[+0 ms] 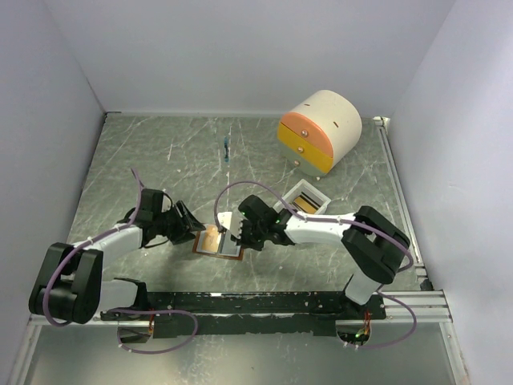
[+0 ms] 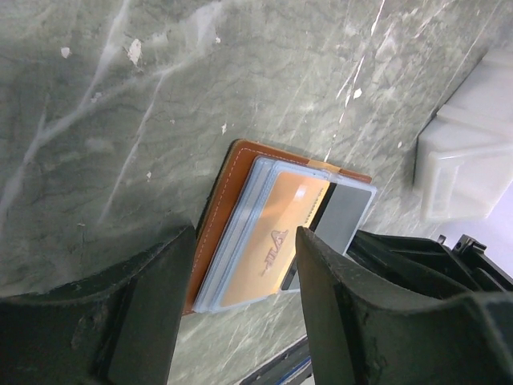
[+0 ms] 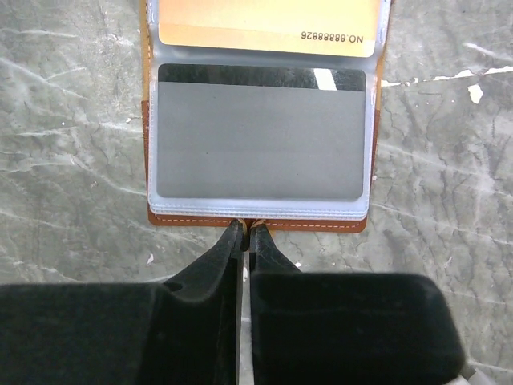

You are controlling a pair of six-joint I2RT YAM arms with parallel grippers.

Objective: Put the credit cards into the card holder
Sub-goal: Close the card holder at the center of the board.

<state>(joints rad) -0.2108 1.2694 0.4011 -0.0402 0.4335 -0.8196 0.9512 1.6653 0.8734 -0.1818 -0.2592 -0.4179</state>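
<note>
A: Where is the small brown leather bifold card holder [image 2: 218, 220] sitting?
B: It is lying open and flat on the green marbled surface [image 1: 144, 152], between the two arms. Its clear pockets are facing up.
A: Credit cards?
B: A thin orange card [image 3: 264, 20] is sitting in one pocket. A thin grey rectangular card [image 3: 260, 136] is filling the pocket beside it, on the half nearer the right arm.
A: Left fingers [image 2: 337, 313]?
B: Standing spread, one to each side of the card holder's end, gripping nothing. Whether they are touching it, I cannot tell.
A: Right fingers [image 3: 208, 269]?
B: Pressed together, tips pinching the card holder's brown edge next to the grey card.
A: Anything else?
B: A white rectangular plastic tray [image 1: 309, 200] is resting near the card holder, past the right arm. A cream-and-orange rounded drawer box [image 1: 321, 128] is standing well beyond it.
</note>
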